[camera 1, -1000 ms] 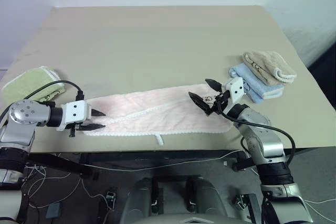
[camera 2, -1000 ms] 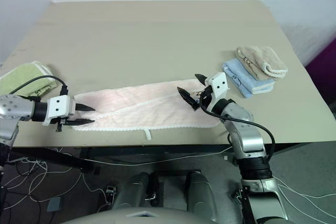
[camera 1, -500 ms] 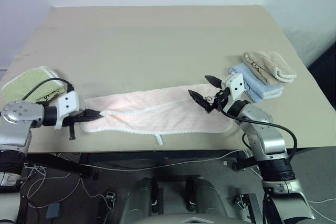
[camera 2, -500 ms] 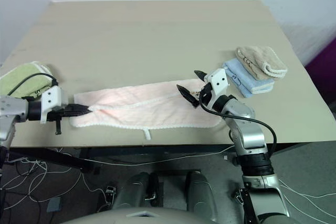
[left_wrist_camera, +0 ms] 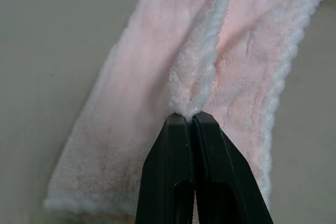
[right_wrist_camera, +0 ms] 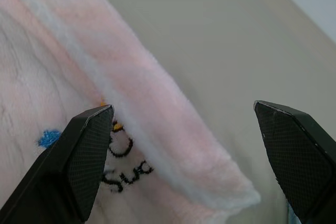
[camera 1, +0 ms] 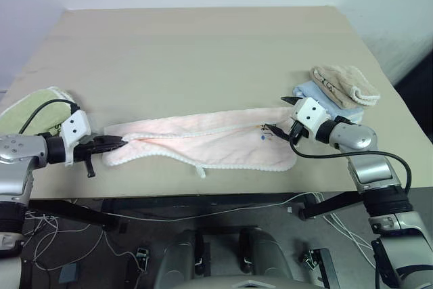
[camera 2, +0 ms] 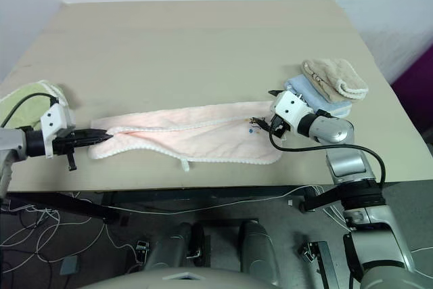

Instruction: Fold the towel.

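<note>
Four towels lie on the one table (camera 1: 203, 45): the pink towel (camera 1: 210, 143), a green folded towel (camera 1: 30, 107) at the table's left edge, and a light blue folded towel (camera 2: 304, 93) with a beige folded towel (camera 1: 345, 84) resting on it at the right. The pink towel stretches lengthwise along the near edge, partly doubled over, its white loop (camera 1: 200, 171) hanging at the front edge. The left gripper (left_wrist_camera: 190, 119) has its fingers pressed together, pinching a bunched fold at the towel's left end. The right gripper (right_wrist_camera: 184, 124) stands spread wide with nothing between its fingers, over the towel's right end beside the embroidered mark (right_wrist_camera: 118, 153).
</note>
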`<state>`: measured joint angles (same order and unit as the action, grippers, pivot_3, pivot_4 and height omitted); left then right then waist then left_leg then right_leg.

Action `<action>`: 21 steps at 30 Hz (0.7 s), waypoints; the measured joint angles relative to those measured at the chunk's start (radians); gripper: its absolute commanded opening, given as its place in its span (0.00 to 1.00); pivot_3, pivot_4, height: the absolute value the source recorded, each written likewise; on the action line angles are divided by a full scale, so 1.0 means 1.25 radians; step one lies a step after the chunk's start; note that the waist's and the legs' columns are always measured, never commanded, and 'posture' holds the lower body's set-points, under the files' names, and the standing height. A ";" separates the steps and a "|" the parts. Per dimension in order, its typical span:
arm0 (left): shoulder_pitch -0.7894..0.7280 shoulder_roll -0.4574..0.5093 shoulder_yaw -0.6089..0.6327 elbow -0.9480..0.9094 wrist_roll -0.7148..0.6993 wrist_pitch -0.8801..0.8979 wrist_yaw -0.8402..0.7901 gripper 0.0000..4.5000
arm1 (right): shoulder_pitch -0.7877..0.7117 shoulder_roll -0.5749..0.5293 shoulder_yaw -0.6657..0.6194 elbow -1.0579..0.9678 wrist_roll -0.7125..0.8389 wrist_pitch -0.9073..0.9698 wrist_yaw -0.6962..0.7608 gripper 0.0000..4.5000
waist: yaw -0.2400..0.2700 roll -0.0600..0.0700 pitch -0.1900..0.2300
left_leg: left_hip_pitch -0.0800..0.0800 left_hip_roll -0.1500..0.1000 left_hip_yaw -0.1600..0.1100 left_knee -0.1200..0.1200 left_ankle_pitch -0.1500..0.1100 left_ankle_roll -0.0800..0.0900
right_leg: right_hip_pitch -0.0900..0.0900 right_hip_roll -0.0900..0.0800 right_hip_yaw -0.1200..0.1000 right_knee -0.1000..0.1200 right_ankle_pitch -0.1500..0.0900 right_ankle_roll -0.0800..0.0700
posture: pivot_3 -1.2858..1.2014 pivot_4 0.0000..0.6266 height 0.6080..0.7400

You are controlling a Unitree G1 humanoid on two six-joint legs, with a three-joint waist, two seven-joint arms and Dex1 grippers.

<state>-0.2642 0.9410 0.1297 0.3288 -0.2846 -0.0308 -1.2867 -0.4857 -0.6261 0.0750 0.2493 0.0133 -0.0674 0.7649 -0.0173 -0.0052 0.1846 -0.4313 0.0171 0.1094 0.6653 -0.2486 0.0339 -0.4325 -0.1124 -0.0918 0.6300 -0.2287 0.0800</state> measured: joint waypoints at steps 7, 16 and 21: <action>0.043 0.006 -0.002 -0.029 0.017 -0.003 -0.017 0.22 | -0.020 0.020 0.005 0.001 0.000 -0.010 0.008 1.00 | 0.003 0.000 0.000 | 0.000 0.000 0.000 0.000 0.000 0.000 | 0.000 0.000 0.000 0.000 0.000 0.000 | 0.52 0.24 1.00; 0.020 0.007 -0.001 -0.029 0.025 -0.003 -0.016 0.44 | -0.003 0.035 0.005 -0.011 0.001 -0.005 0.006 1.00 | 0.002 0.000 0.000 | 0.000 0.000 0.000 0.000 0.000 0.000 | 0.000 0.000 0.000 0.000 0.000 0.000 | 0.52 0.24 1.00; 0.011 0.007 0.000 -0.023 0.026 -0.003 -0.019 0.40 | 0.007 0.038 0.005 -0.024 0.002 -0.002 0.001 1.00 | 0.002 0.000 0.000 | 0.000 0.000 0.000 0.000 0.000 0.000 | 0.000 0.000 0.000 0.000 0.000 0.000 | 0.52 0.24 1.00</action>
<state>-0.2500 0.9492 0.1292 0.2995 -0.2524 -0.0348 -1.3102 -0.4771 -0.5783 0.0812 0.2197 0.0154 -0.0699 0.7662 -0.0152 -0.0053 0.1845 -0.4313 0.0169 0.1094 0.6654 -0.2486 0.0338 -0.4322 -0.1127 -0.0918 0.6301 -0.2287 0.0800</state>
